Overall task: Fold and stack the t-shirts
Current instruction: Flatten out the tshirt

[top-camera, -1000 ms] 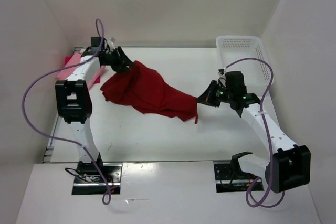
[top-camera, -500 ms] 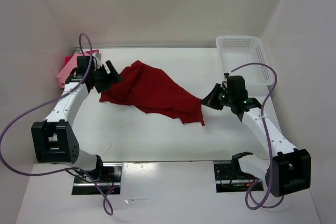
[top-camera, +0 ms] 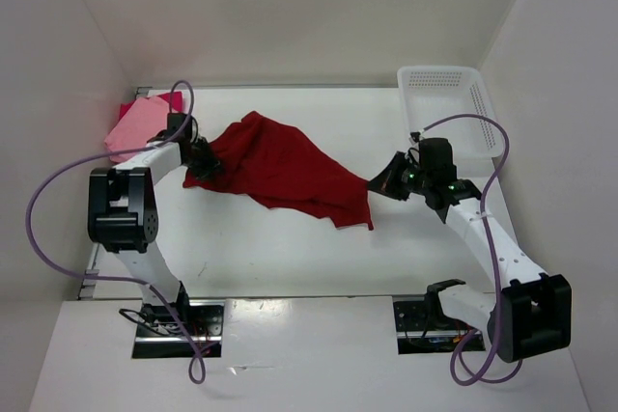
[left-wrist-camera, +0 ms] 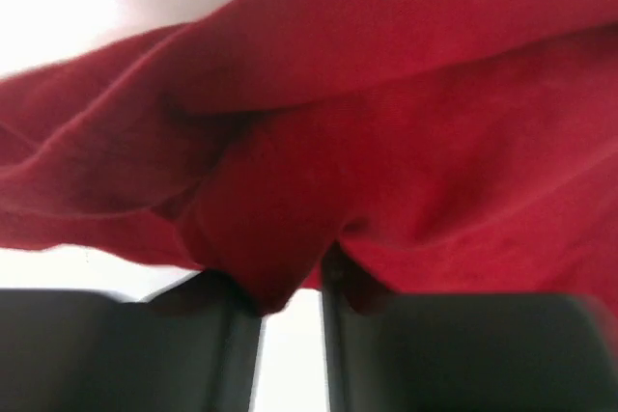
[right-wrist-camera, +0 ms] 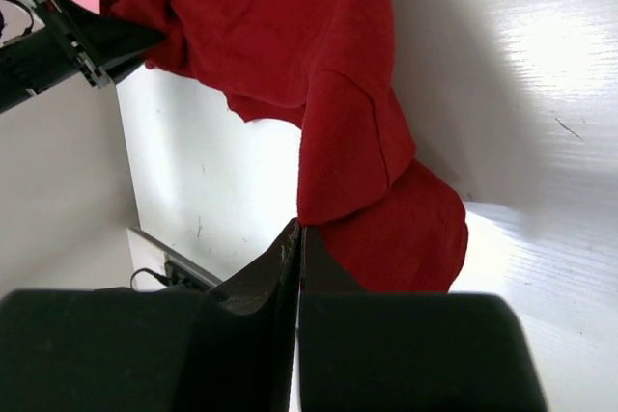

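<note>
The dark red t-shirt [top-camera: 280, 166] lies crumpled and stretched slantwise across the middle of the surface [top-camera: 290, 248] (bunched into folds at its left end). Its left edge is pinched in the left hand [top-camera: 206, 163] and its right corner in the right hand [top-camera: 377, 183]. At the far left the light pink t-shirt [top-camera: 135, 125] lies flat over the bright magenta-pink one [top-camera: 175, 99], which shows only at the edges.

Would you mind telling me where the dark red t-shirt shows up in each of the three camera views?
Top external: dark red t-shirt centre-left, stretched between left gripper and right gripper.
Left wrist: the shirt fills most of the frame, a fold between the fingers.
Right wrist: the shirt runs from the top down to the shut fingertips.
Shared landmark: the left gripper at the shirt's edge, top left in the right wrist view.
</note>
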{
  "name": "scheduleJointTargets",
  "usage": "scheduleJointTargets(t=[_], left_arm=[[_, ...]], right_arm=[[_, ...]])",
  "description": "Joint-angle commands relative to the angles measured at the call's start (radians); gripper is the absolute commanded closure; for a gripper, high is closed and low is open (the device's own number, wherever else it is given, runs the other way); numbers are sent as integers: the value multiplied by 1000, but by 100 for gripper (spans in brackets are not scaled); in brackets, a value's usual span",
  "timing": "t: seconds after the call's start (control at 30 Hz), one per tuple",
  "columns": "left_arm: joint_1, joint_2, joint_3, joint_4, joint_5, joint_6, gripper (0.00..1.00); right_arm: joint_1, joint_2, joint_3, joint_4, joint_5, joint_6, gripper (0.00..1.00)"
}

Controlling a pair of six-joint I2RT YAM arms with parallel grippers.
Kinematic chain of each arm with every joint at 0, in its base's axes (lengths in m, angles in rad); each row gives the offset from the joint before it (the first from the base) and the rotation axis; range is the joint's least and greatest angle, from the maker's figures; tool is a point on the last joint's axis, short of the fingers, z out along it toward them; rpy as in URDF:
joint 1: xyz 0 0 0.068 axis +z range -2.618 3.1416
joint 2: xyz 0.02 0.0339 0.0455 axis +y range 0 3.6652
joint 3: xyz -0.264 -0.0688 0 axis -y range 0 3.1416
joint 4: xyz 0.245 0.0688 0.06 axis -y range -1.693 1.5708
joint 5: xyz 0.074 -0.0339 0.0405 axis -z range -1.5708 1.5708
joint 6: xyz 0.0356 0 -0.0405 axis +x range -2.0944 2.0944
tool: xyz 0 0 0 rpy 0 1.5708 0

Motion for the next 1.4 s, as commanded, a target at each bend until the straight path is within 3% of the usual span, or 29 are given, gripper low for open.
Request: scheduleJointTargets(t=[0.0,0.07,0.13,0.3,0.57,0.67,0.77,0.83,0.97,1.07,1.13,1.23,1.37], left_arm=[[2,-89,52,54,32,-30,72],[-9,-170,78,5,32,-31,87],[-9,-236,99,-38,32,-31,93],[-9,-503,142,-250,54,-41,93],[-9,-538,360,-488,94,-14,91],[5,-463,310,-445,183,-5,90],[14,-335,233,-319,183,-5,89],[26,-163,256,-253,183,17,89],[46,247,548,-290,249,37,90],[25,377,902,-369,320,22,90],[5,417,1129,-420,358,2,90],[-7,313,1032,-275,509,-113,90],[-18,92,940,-255,545,-101,90]], right_arm=[[-8,-36,-13,46,-23,-16,100],[-8,-45,-24,46,-23,-16,100],[-8,-45,-33,46,-23,-25,100],[-8,-114,-33,-33,6,-53,100],[-17,-150,21,-83,24,-62,100],[-17,-134,21,-83,47,-71,100],[-26,-84,21,-60,69,-82,100],[-35,-41,33,-48,69,-82,100],[-35,25,77,-11,78,-91,100],[-35,57,130,-11,78,-91,100],[-44,67,168,-1,78,-91,100],[-44,67,225,18,48,-70,100],[-44,6,318,-25,12,-59,100]])
